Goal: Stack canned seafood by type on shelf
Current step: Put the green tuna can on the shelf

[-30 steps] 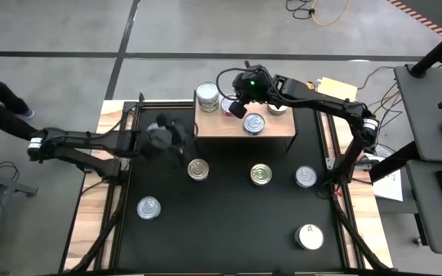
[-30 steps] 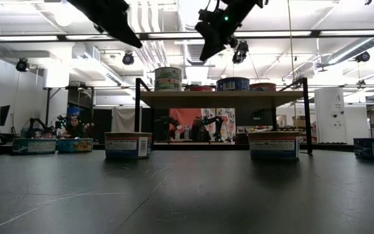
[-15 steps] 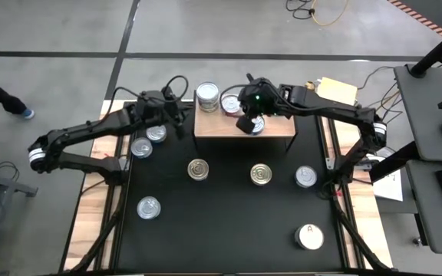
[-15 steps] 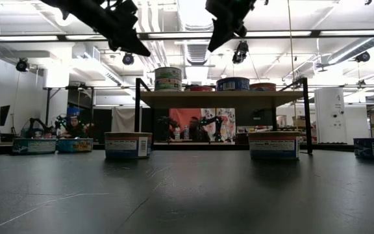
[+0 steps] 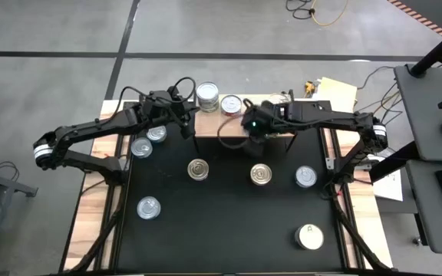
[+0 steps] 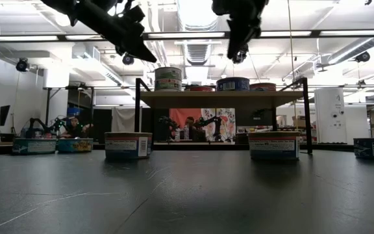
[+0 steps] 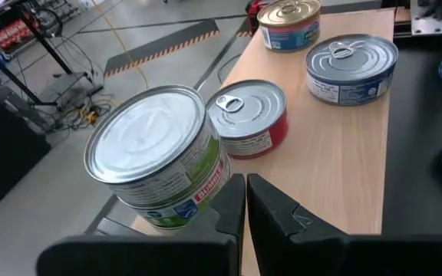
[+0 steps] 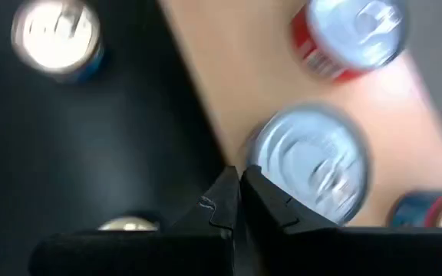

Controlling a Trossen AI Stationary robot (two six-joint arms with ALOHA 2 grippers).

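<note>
The wooden shelf (image 5: 282,129) stands at the back of the table. On it are a stack of two cans (image 5: 208,96), a red can (image 5: 231,103), a blue can (image 7: 351,69) and a gold-topped can (image 7: 288,23). My left gripper (image 5: 186,129) hangs shut and empty beside the shelf's left end, level with the stack (image 7: 156,157). Over the shelf's front edge my right gripper (image 5: 250,136) is shut and empty, above a silver-topped can (image 8: 313,165). Both grippers show high in the low view, left (image 6: 147,57) and right (image 6: 238,56).
Loose cans lie on the black table: two at the left (image 5: 156,133) (image 5: 140,147), three in a middle row (image 5: 198,169) (image 5: 260,174) (image 5: 305,177), one front left (image 5: 148,207), and a white-topped "A" can (image 5: 309,237) front right.
My left arm swung from the table's left side up to the shelf's left end. The right gripper came from the shelf's back toward its front edge.
</note>
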